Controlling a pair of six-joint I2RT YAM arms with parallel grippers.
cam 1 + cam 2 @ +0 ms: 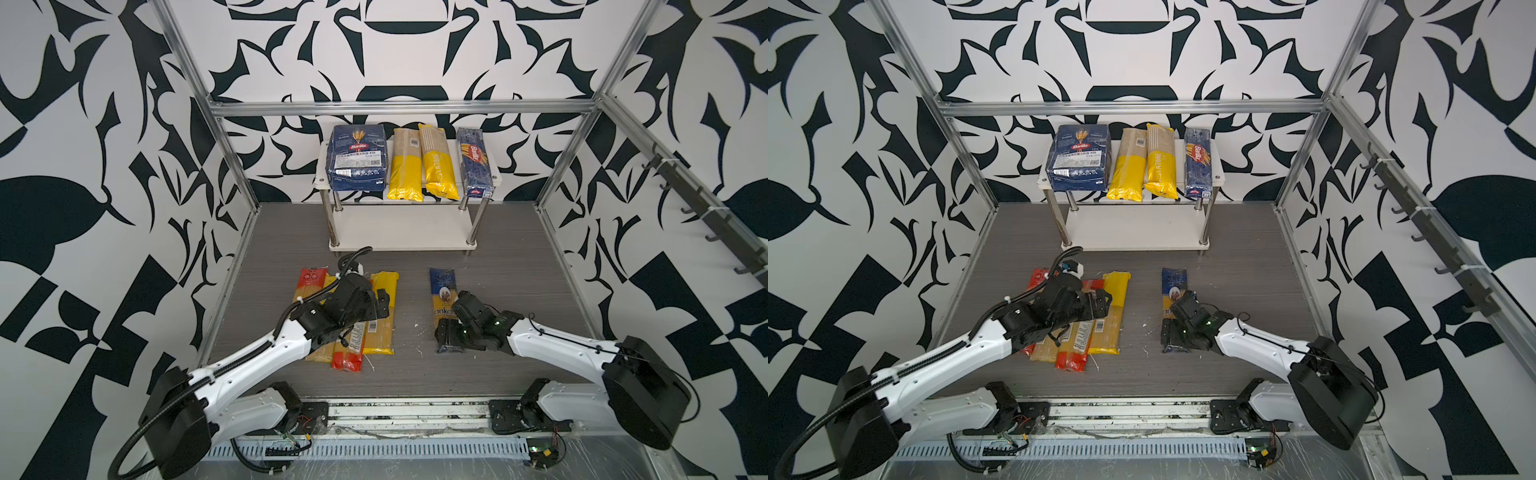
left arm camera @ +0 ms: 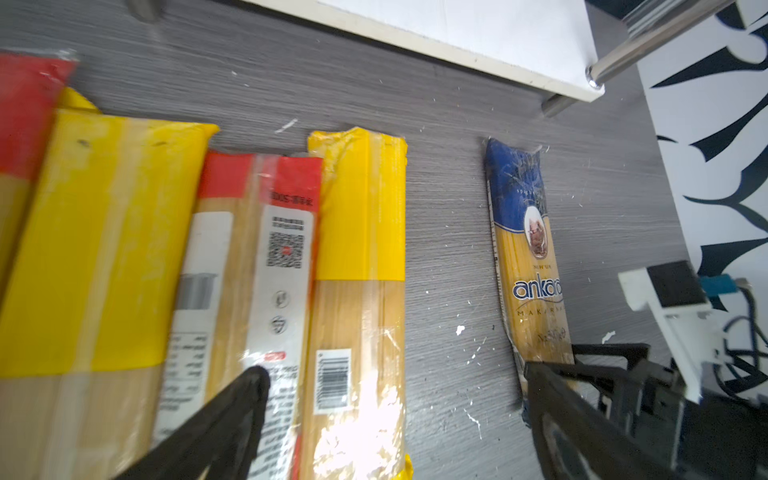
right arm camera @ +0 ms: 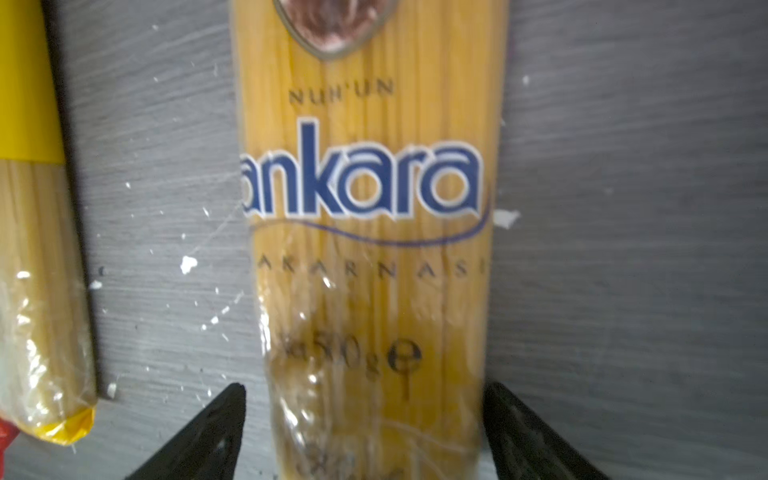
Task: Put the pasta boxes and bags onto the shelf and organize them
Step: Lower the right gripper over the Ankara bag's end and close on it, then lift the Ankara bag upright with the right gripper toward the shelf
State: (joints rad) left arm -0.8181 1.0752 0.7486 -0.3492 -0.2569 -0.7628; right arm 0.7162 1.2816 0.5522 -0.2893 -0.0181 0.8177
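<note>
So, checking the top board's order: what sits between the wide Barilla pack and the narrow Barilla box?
Two yellow-and-clear bags side by side: a plain bag and the PASTATIME bag. Both top views show it.

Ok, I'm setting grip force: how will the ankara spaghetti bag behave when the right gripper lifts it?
The ankara bag is probably stiff lengthwise: straight, packed strands show through it. Its glossy, crinkled film looks slippery. The open right gripper straddles it off-centre, toward one end, so the far end would likely dip.
</note>
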